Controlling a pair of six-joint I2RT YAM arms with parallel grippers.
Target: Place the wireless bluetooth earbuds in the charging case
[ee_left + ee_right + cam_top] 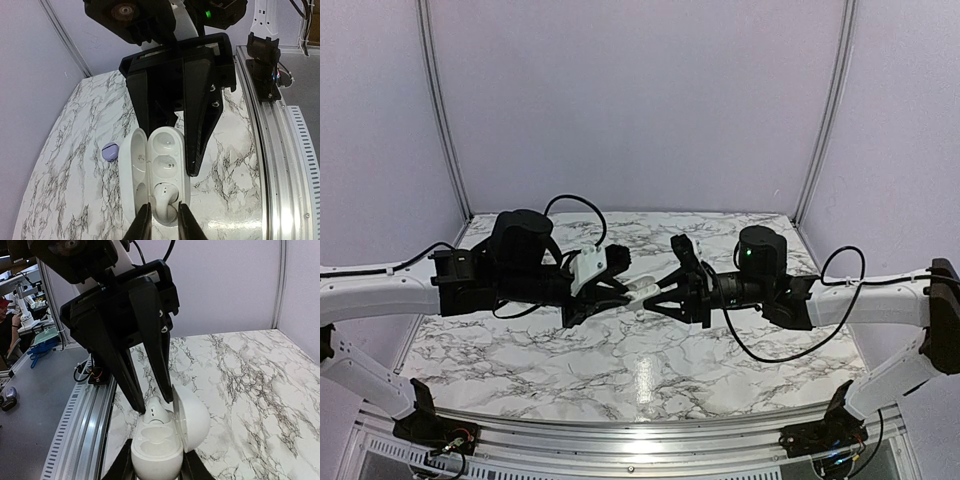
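White charging case [155,442] clamped in right claw [157,457] | left claw [156,405] pinching earbud [155,415], half hidden inside case

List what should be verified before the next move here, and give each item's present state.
1. Case lid open: ok.
2. Right gripper clamped on the case: ok.
3. White earbud between the left gripper fingertips: ok.
4. White earbud fully seated in its socket: cannot tell.
5. Other socket empty: ok.
6. Lilac case closed: ok, it lies on the table.
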